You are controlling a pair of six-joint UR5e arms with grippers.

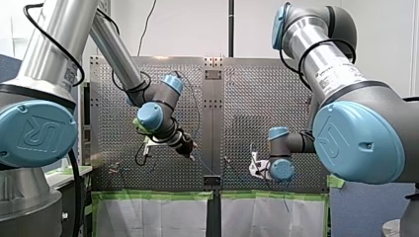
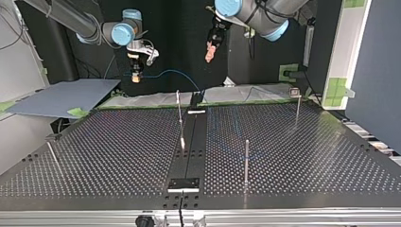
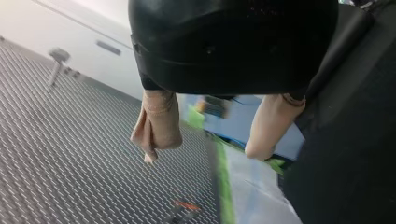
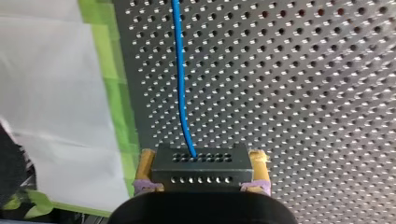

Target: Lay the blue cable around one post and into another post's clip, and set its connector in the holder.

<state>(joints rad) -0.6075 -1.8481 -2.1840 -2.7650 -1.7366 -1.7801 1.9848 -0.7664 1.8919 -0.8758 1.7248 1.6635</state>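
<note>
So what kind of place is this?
Probably a robotics lab test cell: two industrial arms reach over a perforated metal table with upright posts, green tape marks its edge, and my right hand grips the connector of a blue cable.

Bright light washes the white wall [image 1: 197,24] in the front view and glares off the table [image 4: 327,116], its holes glinting. In the top view the background is dark. Past my left fingers [image 3: 159,121] everything smears with blur; the blue cable [image 4: 180,70] and connector [image 4: 201,163] look crisp

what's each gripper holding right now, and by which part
My right gripper clamps the dark perforated connector block on the blue cable by its sides; my left gripper holds nothing.
</note>
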